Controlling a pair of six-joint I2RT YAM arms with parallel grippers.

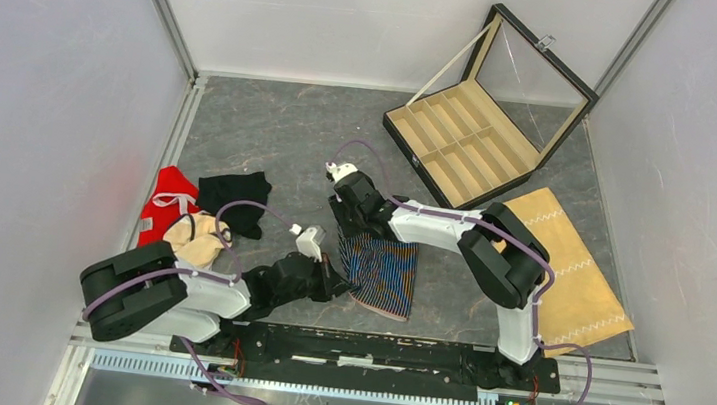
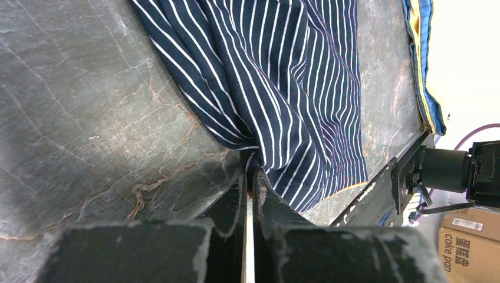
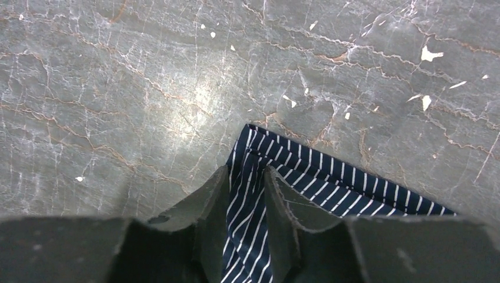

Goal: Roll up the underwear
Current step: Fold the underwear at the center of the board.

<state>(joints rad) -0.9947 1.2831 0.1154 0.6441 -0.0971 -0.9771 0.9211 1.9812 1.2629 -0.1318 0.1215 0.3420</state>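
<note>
The navy striped underwear lies spread on the grey table in the middle front. My left gripper is shut on its near left edge; in the left wrist view the fingers pinch the striped fabric. My right gripper is slightly open at the far left corner; in the right wrist view the striped cloth runs between the two fingers. The plain black underwear lies crumpled at the left, apart from both grippers.
A red garment and a beige one lie beside the black one. An open black box with tan compartments stands at the back right. A tan cloth with white zigzag stitching lies at the right.
</note>
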